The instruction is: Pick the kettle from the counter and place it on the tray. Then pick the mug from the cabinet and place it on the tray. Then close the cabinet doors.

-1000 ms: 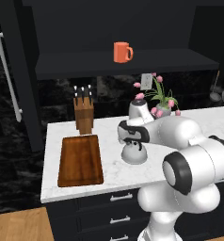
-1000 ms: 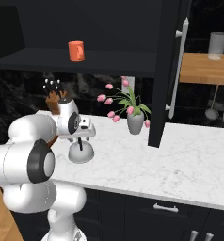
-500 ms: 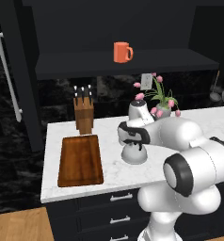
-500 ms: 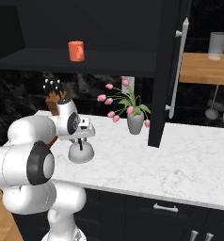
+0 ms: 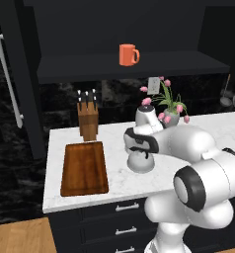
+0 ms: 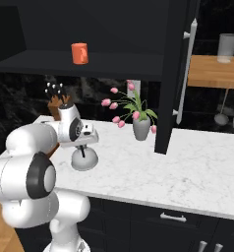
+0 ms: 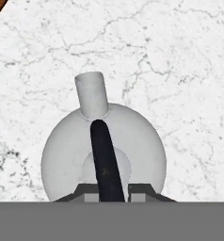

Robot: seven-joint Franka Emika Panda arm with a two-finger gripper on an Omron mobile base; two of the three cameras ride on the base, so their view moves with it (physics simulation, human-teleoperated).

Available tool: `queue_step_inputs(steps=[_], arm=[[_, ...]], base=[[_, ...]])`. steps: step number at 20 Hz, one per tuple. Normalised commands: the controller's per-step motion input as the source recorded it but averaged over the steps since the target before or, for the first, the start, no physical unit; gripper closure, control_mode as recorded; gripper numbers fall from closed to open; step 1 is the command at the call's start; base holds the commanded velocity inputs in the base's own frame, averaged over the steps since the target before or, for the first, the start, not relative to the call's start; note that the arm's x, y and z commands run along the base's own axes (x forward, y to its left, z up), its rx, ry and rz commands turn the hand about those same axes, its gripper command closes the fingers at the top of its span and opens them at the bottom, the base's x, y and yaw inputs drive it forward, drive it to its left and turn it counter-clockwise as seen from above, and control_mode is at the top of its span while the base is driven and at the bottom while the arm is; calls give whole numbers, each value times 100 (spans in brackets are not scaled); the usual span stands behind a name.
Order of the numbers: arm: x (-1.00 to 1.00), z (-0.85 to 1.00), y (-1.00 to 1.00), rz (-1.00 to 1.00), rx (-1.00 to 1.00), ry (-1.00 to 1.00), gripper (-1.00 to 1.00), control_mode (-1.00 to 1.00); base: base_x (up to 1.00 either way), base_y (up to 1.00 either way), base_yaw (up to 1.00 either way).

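The silver-grey kettle (image 5: 140, 163) (image 6: 84, 159) (image 7: 62, 150) stands on the white marble counter (image 5: 119, 184) (image 6: 163, 167), just right of the wooden tray (image 5: 85, 169). From straight above, my gripper (image 5: 139, 150) (image 6: 83, 146) (image 7: 111, 190) is shut on the kettle's black arched handle (image 7: 104, 155). In the hand view the spout (image 7: 92, 94) points up the picture. On the open cabinet's shelf (image 5: 139, 66) sits the orange mug (image 5: 128, 54) (image 6: 79, 53). Both cabinet doors (image 5: 18, 79) (image 6: 175, 74) are swung open.
A knife block (image 5: 88, 118) (image 6: 57, 103) stands behind the tray. A grey vase of pink tulips (image 5: 171, 116) (image 6: 141, 129) is right of the kettle. The right door's bar handle (image 6: 185, 74) hangs over the counter. Dark drawers lie below.
The gripper's fingers have closed on the kettle's handle. The kettle stands in the same spot on the counter and the arm has barely moved.
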Motion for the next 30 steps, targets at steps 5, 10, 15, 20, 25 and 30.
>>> queue_step_inputs(steps=[5, 10, 15, 20, 25, 30], arm=[[-40, 15, 22, 9, 5, 0, 100, -100], [-45, 14, 35, 16, 5, 0, 100, -100], [-16, 32, 59, 9, 2, -6, 100, -100], [-5, 27, 65, 2, 0, -21, 100, -100], [9, 27, 62, 0, 0, -18, 100, -100], [35, 20, 52, 0, 0, -15, 100, -100]], base=[[0, 0, 0], [0, 0, 0], [0, 0, 0], [0, 0, 0], [0, 0, 0], [0, 0, 0]])
